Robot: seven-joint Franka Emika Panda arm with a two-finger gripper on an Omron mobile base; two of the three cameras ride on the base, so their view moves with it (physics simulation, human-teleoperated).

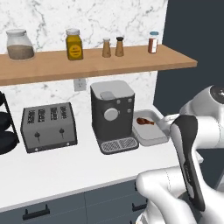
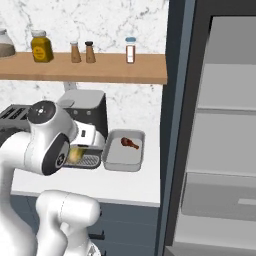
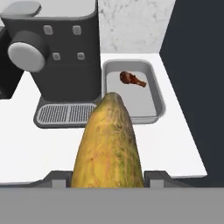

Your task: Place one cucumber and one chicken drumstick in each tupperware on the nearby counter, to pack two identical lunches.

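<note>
A yellow-green cucumber (image 3: 109, 144) is clamped between the fingers of my gripper (image 3: 107, 177), which is shut on it, and it points out over the white counter. In the right base view a bit of the cucumber (image 2: 75, 156) shows behind my arm, in front of the coffee machine. The light-grey tupperware (image 3: 159, 100) stands just beyond the cucumber's tip, right of the coffee machine. One brown chicken drumstick (image 3: 132, 79) lies in its far half. The same tupperware (image 1: 151, 141) (image 2: 122, 165) and drumstick (image 1: 144, 121) (image 2: 130, 143) show in both base views.
The dark coffee machine (image 1: 111, 109) (image 3: 57, 52) stands close left of the tupperware, and a toaster (image 1: 48, 127) further left. A wooden shelf (image 1: 96, 63) with jars and shakers hangs above. A tall dark fridge unit (image 2: 215, 125) bounds the counter's right end.
</note>
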